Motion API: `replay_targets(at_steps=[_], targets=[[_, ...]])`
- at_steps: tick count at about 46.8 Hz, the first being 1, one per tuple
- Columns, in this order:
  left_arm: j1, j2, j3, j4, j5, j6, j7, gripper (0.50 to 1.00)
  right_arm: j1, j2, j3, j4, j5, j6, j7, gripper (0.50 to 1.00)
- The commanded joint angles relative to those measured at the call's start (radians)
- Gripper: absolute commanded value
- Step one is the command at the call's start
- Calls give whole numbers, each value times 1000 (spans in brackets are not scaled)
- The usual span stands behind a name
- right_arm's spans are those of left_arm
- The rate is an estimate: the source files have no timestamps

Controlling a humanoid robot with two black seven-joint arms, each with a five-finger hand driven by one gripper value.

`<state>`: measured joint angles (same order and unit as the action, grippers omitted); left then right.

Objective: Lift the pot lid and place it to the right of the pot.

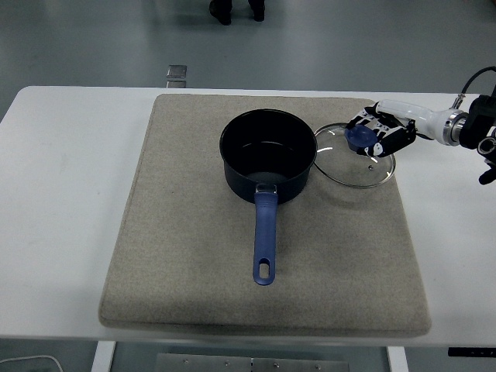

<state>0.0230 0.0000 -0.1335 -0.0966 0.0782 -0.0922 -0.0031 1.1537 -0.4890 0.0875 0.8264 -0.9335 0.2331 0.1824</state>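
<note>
Centre frame: dark pot (269,157), uncovered, blue handle (265,236) pointing toward bottom edge, sitting on grey mat (178,256). Just right of it, glass lid (353,161) low over the mat, near rim almost touching the pot. My right hand (380,133) has fingers curled around the blue knob (359,138), gripping from the right so the lid stays level for setting down.
</note>
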Motion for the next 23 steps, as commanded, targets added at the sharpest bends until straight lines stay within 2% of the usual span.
replay_targets(at_steps=[1, 3, 6, 11, 16, 23], targets=[[0, 0, 0, 0, 0, 0, 0, 1000, 0, 4, 0, 0, -1, 0, 0, 582], [0, 0, 0, 0, 0, 0, 0, 1000, 0, 4, 0, 0, 1, 0, -1, 621], [0, 0, 0, 0, 0, 0, 0, 1000, 0, 4, 2, 0, 5, 0, -1, 729], [0, 0, 0, 0, 0, 0, 0, 1000, 1, 4, 2, 0, 7, 3, -3, 848], [0, 0, 0, 0, 0, 0, 0, 1000, 3, 3, 2, 0, 7, 9, -3, 897], [0, 0, 0, 0, 0, 0, 0, 1000, 6, 0, 2, 0, 5, 12, -5, 911]])
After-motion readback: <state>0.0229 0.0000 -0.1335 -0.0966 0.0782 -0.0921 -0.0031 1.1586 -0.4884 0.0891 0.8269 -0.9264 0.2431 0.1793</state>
